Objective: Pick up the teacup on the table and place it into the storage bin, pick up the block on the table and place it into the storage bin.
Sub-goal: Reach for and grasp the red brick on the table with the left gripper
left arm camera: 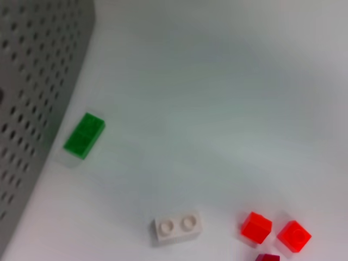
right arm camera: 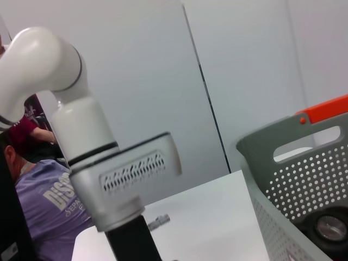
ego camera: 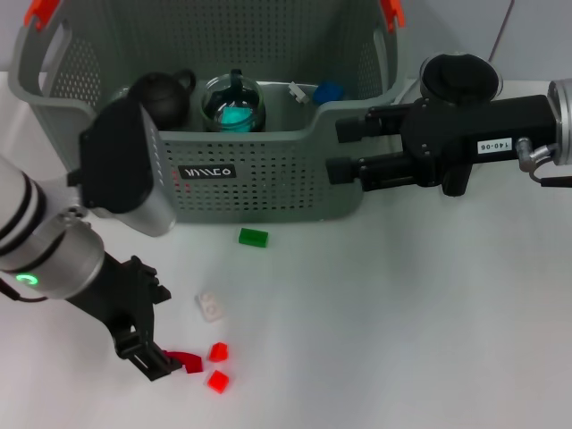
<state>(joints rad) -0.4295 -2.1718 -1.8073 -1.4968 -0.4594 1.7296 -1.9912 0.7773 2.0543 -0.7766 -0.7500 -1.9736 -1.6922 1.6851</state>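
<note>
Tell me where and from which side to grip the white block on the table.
Grip the white block across its two long flat sides, coming straight down from above. It lies flat, studs up, apart from the red blocks, so both sides look free. The left gripper is nearest; the right gripper is at the storage bin.

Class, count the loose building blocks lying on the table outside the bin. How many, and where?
5: a green block before the bin; a white one mid-table; two red ones; a dark red one at the left gripper. That gripper may hide more.
</note>
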